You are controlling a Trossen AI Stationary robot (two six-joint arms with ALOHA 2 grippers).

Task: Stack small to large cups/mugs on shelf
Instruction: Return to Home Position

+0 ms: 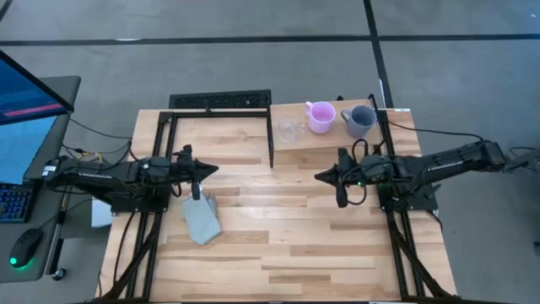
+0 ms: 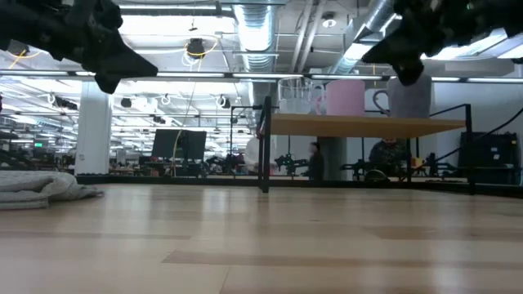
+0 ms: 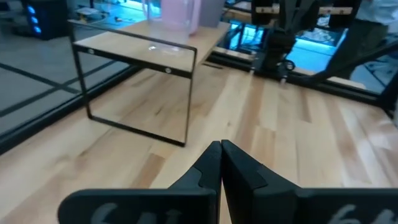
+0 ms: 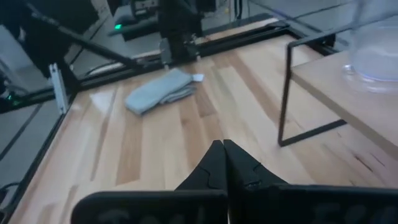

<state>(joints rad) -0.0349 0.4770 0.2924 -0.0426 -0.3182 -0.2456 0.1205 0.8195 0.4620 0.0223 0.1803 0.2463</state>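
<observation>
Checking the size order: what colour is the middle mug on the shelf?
Pink-lilac. The middle mug shows it best in the high view.

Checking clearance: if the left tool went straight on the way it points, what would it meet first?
Likely the right tool, facing it; the shelf stands just beside that line, heights unclear.

The shelf (image 1: 312, 145) is showing pale wood on thin black legs. On it, the glass cup (image 1: 290, 131) is looking clear, the middle mug (image 1: 321, 117) is glowing pink, and the end mug (image 1: 360, 121) is showing blue-grey. Away from the shelf, the folded cloth (image 1: 202, 219) is looking grey-blue on the table (image 1: 278, 253), which is showing pale and tan wood stripes.
</observation>
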